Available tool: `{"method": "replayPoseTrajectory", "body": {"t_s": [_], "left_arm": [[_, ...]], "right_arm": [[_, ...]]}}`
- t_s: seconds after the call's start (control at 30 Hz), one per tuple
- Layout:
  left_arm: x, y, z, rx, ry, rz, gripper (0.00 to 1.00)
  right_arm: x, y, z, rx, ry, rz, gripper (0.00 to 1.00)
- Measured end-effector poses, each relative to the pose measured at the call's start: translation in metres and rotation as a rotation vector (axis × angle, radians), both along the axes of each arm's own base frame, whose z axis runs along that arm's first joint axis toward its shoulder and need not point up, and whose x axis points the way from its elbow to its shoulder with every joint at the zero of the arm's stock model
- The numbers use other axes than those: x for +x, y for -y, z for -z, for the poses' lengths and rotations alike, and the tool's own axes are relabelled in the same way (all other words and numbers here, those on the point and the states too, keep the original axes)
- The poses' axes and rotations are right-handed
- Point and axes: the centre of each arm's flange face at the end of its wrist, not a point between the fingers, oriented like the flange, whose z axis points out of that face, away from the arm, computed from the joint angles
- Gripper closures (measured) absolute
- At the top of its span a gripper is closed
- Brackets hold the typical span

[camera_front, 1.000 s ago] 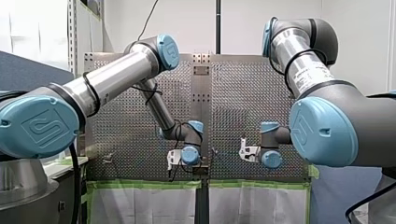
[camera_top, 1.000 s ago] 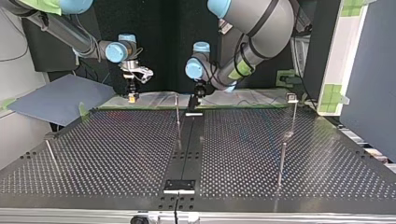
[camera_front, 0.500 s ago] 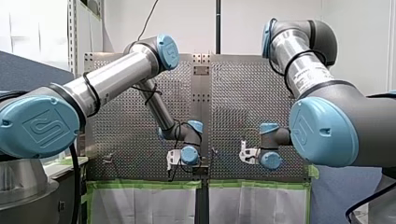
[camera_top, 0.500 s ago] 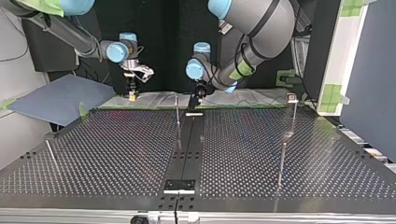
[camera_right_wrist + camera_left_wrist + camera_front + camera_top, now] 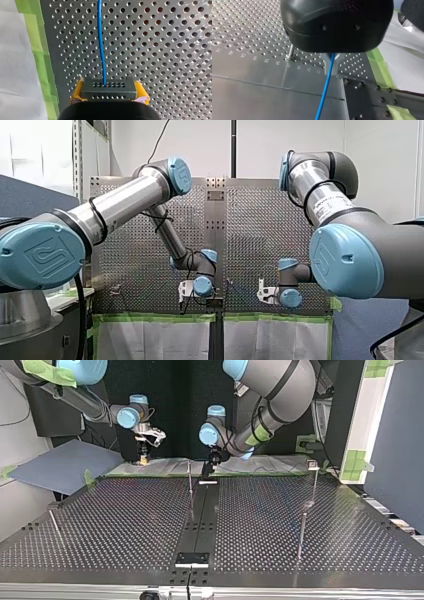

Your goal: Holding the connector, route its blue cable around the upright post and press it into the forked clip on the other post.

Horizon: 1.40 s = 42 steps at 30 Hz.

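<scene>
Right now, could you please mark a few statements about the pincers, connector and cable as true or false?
1. The right pincer grips a dark grey, hole-dotted connector block. True.
2. Its pads are black. False: they are yellow.
3. A thin blue cable runs from the connector ahead over the perforated metal table. True.
4. The left wrist view shows no cable. False: it emerges from beneath the left pincer's black housing.
5. Red tape edges the table. False: the tape is green.
</scene>
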Motion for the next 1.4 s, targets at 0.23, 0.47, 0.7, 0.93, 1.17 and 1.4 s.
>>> {"method": "replayPoseTrajectory", "body": {"t_s": [0.23, 0.47, 0.7, 0.93, 1.17, 1.4], "left_arm": [[0.000, 0.000, 0.000, 0.000, 0.000, -0.002, 1.00], [0.003, -0.003, 0.000, -0.001, 0.004, -0.010, 1.00], [0.013, -0.008, -0.004, -0.013, 0.020, -0.022, 1.00], [0.022, -0.007, -0.009, -0.016, 0.025, -0.021, 1.00], [0.025, -0.009, -0.009, -0.013, 0.024, -0.023, 1.00], [0.026, -0.010, -0.010, -0.014, 0.025, -0.024, 1.00]], "right_arm": [[0.001, 0.003, -0.001, -0.003, 0.001, 0.000, 1.00], [0.003, 0.013, -0.007, -0.021, 0.011, 0.003, 1.00], [0.005, 0.024, -0.013, -0.043, 0.021, 0.007, 1.00], [0.005, 0.033, -0.018, -0.067, 0.023, 0.025, 1.00], [0.003, 0.037, -0.020, -0.083, 0.021, 0.040, 1.00], [0.000, 0.040, -0.018, -0.085, 0.010, 0.064, 1.00]]}}
